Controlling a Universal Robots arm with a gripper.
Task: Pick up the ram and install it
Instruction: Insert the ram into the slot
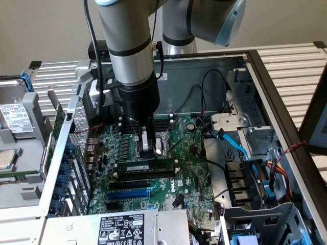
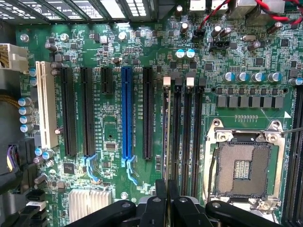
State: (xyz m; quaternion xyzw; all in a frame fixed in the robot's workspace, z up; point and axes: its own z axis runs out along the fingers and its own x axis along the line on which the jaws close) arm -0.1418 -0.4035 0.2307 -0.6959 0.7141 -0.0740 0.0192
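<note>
While my arm [image 1: 130, 51] drops in from the upper middle of the frame, I note the exterior view first. It is a smooth grey tube with a black collar, and my gripper [image 1: 147, 148] hangs over the middle of the green motherboard [image 1: 194, 171].

- Hand: narrow, pinched on the top edge of the ram [image 1: 148, 167].
- Ram: long, thin, flat dark board with a small white label near mid-length. It stands on edge along a black slot and runs across the frame. I cannot tell whether it is fully seated.
- Lower in the frame is a glossy blue expansion slot [image 1: 127, 194].
- A sheet-metal case [image 1: 214, 66] surrounds the board. A flat blue cable [image 1: 232, 143] loops on the exterior view's right.

Wrist view:

- My two black fingers [image 2: 161, 194] are nearly closed on the ram [image 2: 166, 137]. It shows edge-on as a pale thin line running out from between them.
- Ram placement: it lies along the outermost memory slot, with a cream clip at its far end.
- Bare black memory slots [image 2: 189, 137] lie parallel between the ram and the square, metal-framed CPU socket [image 2: 244, 168], which has a fine pin grid.
- On the ram's other side are a black slot, then the blue expansion slot [image 2: 127, 113].
- A long white slot [image 2: 46, 104] and a ribbed aluminium heat sink [image 2: 90, 204] lie farther off.
</note>
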